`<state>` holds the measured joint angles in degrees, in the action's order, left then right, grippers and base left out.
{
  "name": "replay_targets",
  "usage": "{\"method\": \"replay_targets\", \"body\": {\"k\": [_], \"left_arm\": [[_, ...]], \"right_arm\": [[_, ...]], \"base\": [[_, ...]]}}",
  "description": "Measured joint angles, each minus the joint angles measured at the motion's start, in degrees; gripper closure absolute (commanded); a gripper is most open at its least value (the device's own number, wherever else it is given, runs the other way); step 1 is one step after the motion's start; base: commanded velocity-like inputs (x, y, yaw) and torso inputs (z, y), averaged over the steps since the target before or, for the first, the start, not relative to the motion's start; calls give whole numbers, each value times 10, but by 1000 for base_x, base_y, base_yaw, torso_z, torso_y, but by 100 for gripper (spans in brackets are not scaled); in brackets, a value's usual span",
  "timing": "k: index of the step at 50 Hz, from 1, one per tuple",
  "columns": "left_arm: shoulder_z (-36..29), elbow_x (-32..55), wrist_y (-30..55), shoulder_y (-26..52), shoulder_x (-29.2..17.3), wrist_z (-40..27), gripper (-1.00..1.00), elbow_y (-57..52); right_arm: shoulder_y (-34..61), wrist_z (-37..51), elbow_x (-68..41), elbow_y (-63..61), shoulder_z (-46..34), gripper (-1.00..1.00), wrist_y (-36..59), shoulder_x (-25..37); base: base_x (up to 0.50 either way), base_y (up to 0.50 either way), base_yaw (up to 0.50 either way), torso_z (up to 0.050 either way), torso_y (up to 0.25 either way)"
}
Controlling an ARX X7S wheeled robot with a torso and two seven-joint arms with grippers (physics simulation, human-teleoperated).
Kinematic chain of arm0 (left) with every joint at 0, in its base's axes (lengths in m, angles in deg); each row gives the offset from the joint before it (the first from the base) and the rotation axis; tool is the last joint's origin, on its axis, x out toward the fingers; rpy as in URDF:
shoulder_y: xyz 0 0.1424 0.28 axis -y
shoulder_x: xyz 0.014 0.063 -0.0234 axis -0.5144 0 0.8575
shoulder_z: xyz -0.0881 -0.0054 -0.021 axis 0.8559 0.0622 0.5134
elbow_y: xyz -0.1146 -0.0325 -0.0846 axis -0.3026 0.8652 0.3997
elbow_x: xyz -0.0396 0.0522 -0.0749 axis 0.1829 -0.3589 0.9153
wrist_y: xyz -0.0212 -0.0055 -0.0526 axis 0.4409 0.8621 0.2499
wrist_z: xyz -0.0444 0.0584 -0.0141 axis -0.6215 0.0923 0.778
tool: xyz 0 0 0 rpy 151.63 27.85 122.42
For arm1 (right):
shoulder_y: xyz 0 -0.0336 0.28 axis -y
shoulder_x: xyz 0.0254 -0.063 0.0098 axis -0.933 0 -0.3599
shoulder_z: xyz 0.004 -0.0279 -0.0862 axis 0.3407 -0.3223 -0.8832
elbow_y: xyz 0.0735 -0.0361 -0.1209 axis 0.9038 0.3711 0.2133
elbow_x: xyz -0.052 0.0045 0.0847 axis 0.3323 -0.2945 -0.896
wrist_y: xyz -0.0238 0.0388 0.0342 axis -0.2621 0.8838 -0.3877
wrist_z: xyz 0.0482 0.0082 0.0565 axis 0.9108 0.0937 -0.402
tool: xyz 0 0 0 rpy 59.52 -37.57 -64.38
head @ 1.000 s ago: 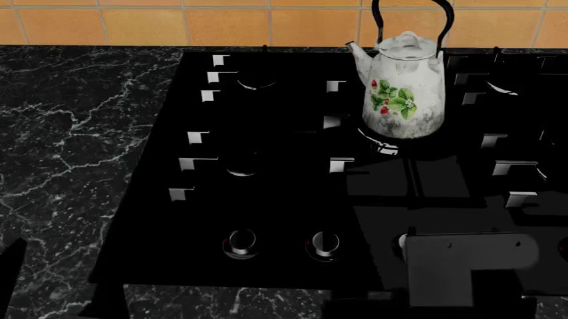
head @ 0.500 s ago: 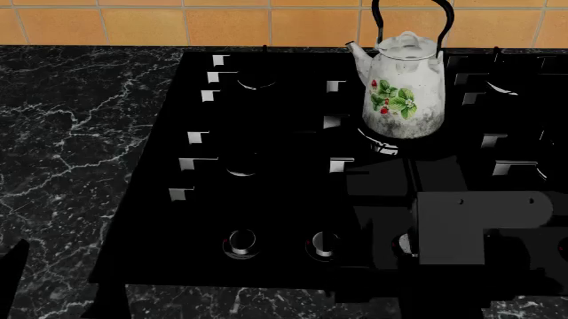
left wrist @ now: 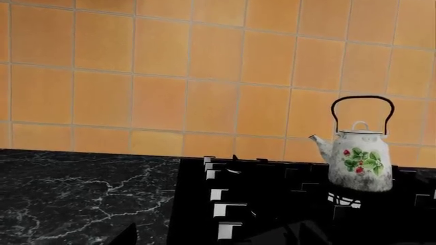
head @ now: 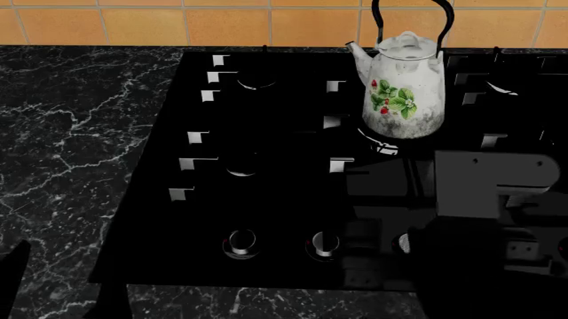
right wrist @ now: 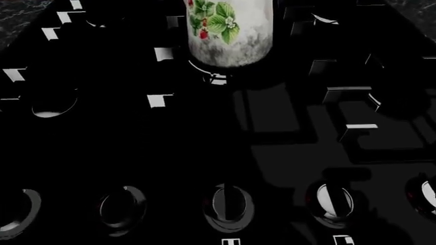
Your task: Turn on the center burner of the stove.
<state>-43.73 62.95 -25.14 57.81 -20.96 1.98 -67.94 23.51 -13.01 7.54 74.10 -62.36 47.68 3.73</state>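
1. A wide glossy black stove (head: 293, 199) is set into a black marble counter (head: 62, 133) veined with white, with an orange tiled wall (head: 177, 23) along the far edge.
2. The center burner (head: 384, 143) lies in the middle of the stove, and a white kettle (head: 404, 86) painted with green leaves and red berries stands upright on it, hiding most of the burner. Only a striped silvery arc of its rim shows at the kettle's near side.
3. Silver knobs sit in a row along the stove's near edge. From my wrist camera I see five of them, and the middle knob (right wrist: 228, 204) lies straight in front of the kettle.
4. My right arm (head: 488, 219) reaches over the near right part of the stove, a grey and black mass that covers the middle knob in my head camera.
5. My right gripper is somewhere above the knob row, near the middle knob and well short of the center burner, which is farther away from me behind it. Its fingers do not show clearly in any picture, so I cannot tell whether they are spread or closed.
6. My left arm shows only as two dark finger shapes at the near left, one at the edge of the picture and one by the stove's near left corner. Its gripper's fingers are spread apart.
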Motion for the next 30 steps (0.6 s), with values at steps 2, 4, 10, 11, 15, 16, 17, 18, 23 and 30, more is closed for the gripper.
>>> {"method": "replay_targets", "body": {"k": [2, 4, 10, 11, 15, 16, 17, 18, 23, 30], "left_arm": [[-1, 0, 0, 0, 0, 0, -100, 0], [-1, 0, 0, 0, -1, -1, -100, 0], [-4, -1, 0, 1, -2, -2, -100, 0], [-4, -1, 0, 1, -2, -2, -100, 0], [-5, -1, 0, 1, -3, -3, -100, 0], [-5, -2, 0, 1, -3, -3, -100, 0], [-6, -2, 0, 1, -4, -3, -100, 0], [-6, -2, -1, 1, -4, -3, -100, 1], [-7, -2, -1, 2, -5, -4, -100, 1], [-9, -3, -1, 2, -6, -5, -100, 2]], "right_arm": [[5, 4, -8, 14, -5, -100, -3, 5], [10, 4, -11, 28, -10, -100, -8, 10], [25, -11, -1, 66, -33, -100, -23, 25], [28, -15, 2, 72, -37, -100, -25, 27], [39, -32, 18, 95, -57, -100, -35, 34], [41, -37, 23, 101, -63, -100, -38, 35], [44, -42, 28, 106, -69, -100, -40, 36], [47, -47, 33, 111, -75, -100, -43, 37], [66, -71, 59, 138, -107, -100, -53, 41], [89, -92, 84, 171, -140, -100, -60, 41]], "base": [[0, 0, 0, 0, 0], [0, 0, 0, 0, 0], [0, 0, 0, 0, 0], [0, 0, 0, 0, 0], [0, 0, 0, 0, 0], [0, 0, 0, 0, 0], [0, 0, 0, 0, 0], [0, 0, 0, 0, 0], [0, 0, 0, 0, 0], [0, 0, 0, 0, 0]]}}
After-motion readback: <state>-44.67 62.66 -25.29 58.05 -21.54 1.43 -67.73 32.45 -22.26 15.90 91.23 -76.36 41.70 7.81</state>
